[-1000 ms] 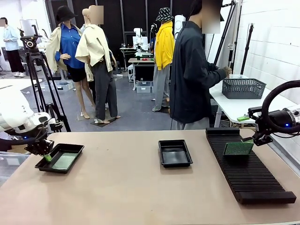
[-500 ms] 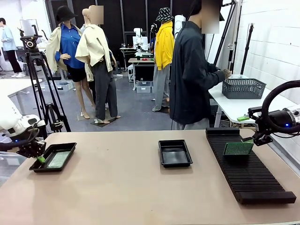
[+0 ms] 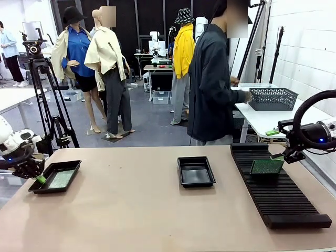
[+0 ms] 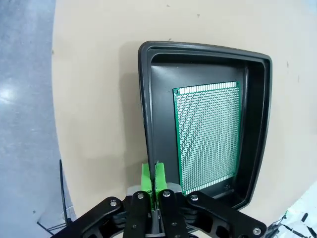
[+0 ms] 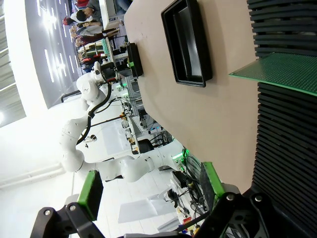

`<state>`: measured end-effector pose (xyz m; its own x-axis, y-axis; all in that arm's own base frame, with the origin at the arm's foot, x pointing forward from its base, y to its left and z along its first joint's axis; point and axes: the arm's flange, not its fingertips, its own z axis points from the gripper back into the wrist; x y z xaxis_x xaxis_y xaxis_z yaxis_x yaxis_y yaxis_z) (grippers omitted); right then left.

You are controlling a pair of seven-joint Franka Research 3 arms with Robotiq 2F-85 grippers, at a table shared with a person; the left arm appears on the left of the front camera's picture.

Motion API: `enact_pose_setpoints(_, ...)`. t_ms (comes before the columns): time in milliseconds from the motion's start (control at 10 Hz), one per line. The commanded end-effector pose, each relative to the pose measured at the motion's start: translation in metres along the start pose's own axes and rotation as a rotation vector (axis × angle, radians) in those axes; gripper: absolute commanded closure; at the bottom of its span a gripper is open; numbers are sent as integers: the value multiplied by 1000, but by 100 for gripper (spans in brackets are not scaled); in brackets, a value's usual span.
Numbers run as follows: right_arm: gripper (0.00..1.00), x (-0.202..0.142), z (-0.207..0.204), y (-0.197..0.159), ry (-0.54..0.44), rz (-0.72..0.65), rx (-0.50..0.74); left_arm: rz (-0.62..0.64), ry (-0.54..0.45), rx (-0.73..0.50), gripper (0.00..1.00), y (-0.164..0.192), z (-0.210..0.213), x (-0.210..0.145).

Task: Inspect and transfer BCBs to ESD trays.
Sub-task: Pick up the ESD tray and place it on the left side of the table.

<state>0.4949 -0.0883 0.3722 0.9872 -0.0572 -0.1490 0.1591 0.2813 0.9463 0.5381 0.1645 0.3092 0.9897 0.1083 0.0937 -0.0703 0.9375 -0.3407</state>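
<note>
At nine o'clock on the table: left gripper (image 3: 38, 177) at the edge of left ESD tray (image 3: 73, 177). In the left wrist view its fingers (image 4: 145, 176) are pressed together, pinching the tray's rim (image 4: 146, 99) at the six o'clock side of that picture. First BCB (image 4: 208, 136) lies flat on the tray floor, near the three o'clock wall, green face up. In the front view it shows as a pale green patch (image 3: 60, 179).

Table centre, toward twelve o'clock: middle ESD tray (image 3: 179, 172), floor bare.

Three o'clock side: long black ribbed rack (image 3: 283, 202) running from twelve toward six. Second BCB (image 3: 267, 166) sits on the rack's far half, tilted; cannot tell whether it is seated in a slot. The right arm hangs just beside the board at its two o'clock.

Right wrist view: right gripper (image 5: 151, 169) with fingers spread wide, nothing between the pads. The second BCB (image 5: 282, 72) is well apart, at two o'clock.

Beyond the far edge, at one o'clock: person (image 3: 212, 84) turned toward a side table with a grey mesh basket (image 3: 272, 98).
</note>
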Motion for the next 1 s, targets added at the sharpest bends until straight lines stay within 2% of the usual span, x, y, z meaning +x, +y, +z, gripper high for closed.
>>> enact_pose_setpoints(0, 0, -2, -1, 2, 1, 3, 1, -10, -11, -46, 100, 10, 3, 5)
enact_pose_setpoints(200, 0, -2, -1, 2, 1, 3, 1, -7, -9, -63, 100, 9, 2, 9)
enact_pose_setpoints(300, 0, -2, -1, 2, 1, 3, 1, -6, -6, -73, 91, 8, 3, 11)
enact_pose_setpoints(700, 0, -2, -1, 2, 1, 3, 1, 19, -8, -128, 14, 8, 10, 13)
enact_pose_setpoints(800, 0, -2, -1, 2, 1, 3, 1, 25, -23, -146, 0, 5, 16, 13)
enact_pose_setpoints(900, 0, -2, -1, 2, 1, 3, 1, 26, -34, -149, 0, 2, 22, 12)
